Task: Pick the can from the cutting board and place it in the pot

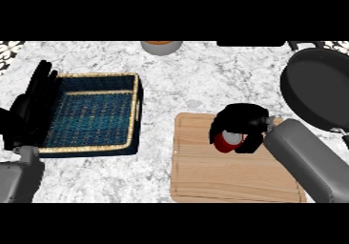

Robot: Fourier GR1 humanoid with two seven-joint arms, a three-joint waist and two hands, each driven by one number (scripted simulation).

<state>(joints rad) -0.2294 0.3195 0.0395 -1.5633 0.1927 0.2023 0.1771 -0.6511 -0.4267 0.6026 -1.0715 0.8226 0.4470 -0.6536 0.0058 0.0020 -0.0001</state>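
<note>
A red can (227,141) with a silvery top stands on the wooden cutting board (227,176) near its upper right part. My right hand (241,119) covers it from above, fingers curled round its sides, so only part of the can shows. The dark pot (319,90) lies at the right edge of the counter, beyond the board, with its handle pointing down-right. My left hand (29,112) rests open at the left edge, fingers up, beside the basket.
A blue woven basket (93,114) with a tan rim sits left of the board. A grey bowl (161,46) with something orange inside stands at the counter's far edge. A dark flat thing (251,43) lies at the top right.
</note>
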